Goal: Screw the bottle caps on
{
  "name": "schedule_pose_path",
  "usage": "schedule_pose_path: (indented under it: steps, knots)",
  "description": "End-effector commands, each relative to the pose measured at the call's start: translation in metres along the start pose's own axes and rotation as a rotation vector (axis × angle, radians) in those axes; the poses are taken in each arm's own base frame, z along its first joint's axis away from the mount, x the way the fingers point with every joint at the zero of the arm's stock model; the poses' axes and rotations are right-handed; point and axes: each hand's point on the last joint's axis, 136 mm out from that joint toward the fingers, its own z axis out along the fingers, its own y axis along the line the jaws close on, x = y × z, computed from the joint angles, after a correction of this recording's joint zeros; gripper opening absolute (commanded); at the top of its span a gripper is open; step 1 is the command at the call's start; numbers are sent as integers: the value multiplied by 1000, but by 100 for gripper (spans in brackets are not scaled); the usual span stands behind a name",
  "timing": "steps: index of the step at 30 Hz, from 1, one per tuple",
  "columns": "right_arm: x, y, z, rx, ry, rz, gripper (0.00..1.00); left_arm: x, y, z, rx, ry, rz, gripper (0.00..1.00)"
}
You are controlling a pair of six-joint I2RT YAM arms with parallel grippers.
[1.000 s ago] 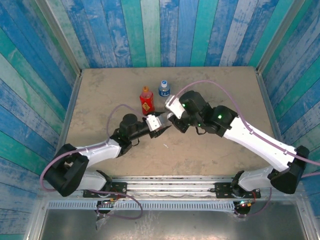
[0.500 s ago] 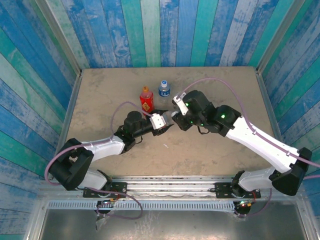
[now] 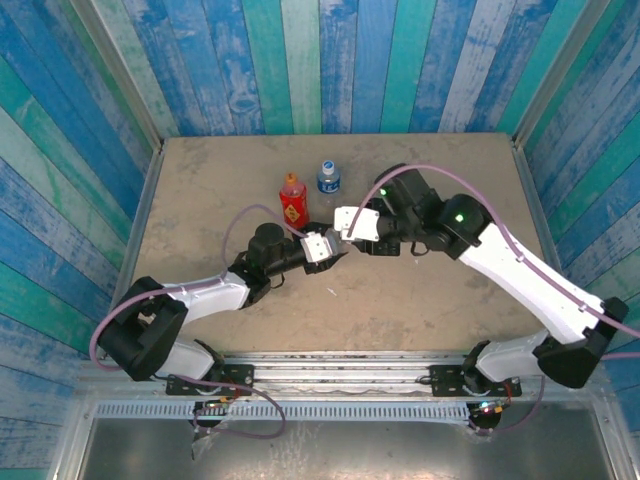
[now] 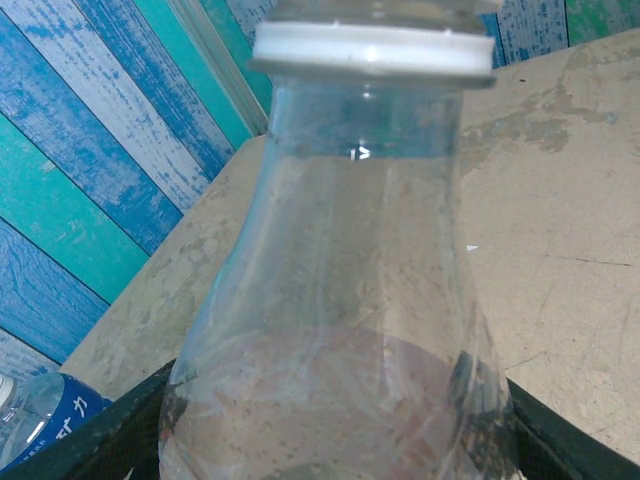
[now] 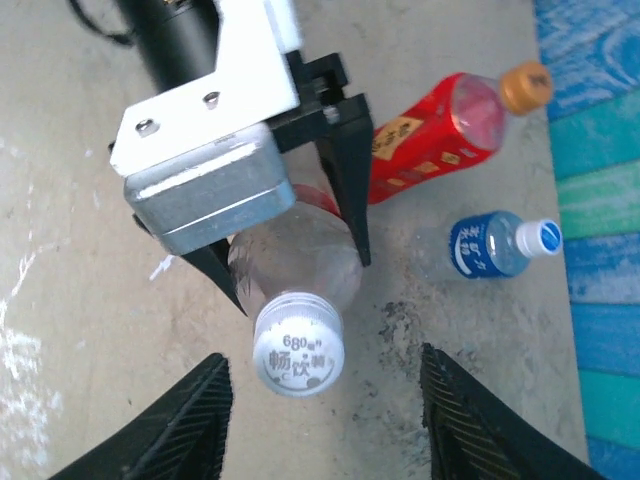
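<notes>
My left gripper (image 3: pixel 325 247) is shut on a clear cola bottle (image 5: pixel 295 258), holding it tilted above the table with its neck toward the right arm. A white cap (image 5: pixel 297 345) sits on that neck, also seen as a white cap (image 4: pixel 372 46) in the left wrist view. My right gripper (image 5: pixel 320 358) is open, its two black fingers (image 5: pixel 185 420) either side of the cap and apart from it. The red-and-yellow bottle (image 5: pixel 425 140) carries an orange cap (image 5: pixel 525 88). The blue-label bottle (image 5: pixel 488 244) has its cap (image 5: pixel 545 237) on.
Both other bottles stand upright behind the grippers, the red bottle (image 3: pixel 292 200) and the blue-label bottle (image 3: pixel 328 178). Striped blue and green walls (image 3: pixel 300 60) close in the tan table (image 3: pixel 440 310) on three sides.
The right gripper's fingers have spread off the white cap and its wrist has turned and pulled back to the right. The left gripper has held the bottle almost still.
</notes>
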Motion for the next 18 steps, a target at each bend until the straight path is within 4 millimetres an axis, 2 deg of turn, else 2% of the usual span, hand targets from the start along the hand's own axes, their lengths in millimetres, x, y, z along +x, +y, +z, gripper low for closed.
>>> schedule_pose_path:
  steps: [1, 6, 13, 16, 18]
  knots:
    - [10, 17, 5, -109, 43, -68, 48, -4, -4, -3, 14, -14, 26, 68]
    - [14, 18, 11, -122, 66, -71, 48, -4, -5, -3, 19, -14, 26, 68]
    - [27, 14, 20, -114, 125, -52, 34, -5, -5, -2, 25, -18, 23, 68]
    - [28, 12, 21, -110, 132, -46, 34, -6, -5, -2, 27, -21, 22, 68]
    - [29, 10, 21, -98, 136, -46, 38, -7, -5, -2, 26, -24, 22, 68]
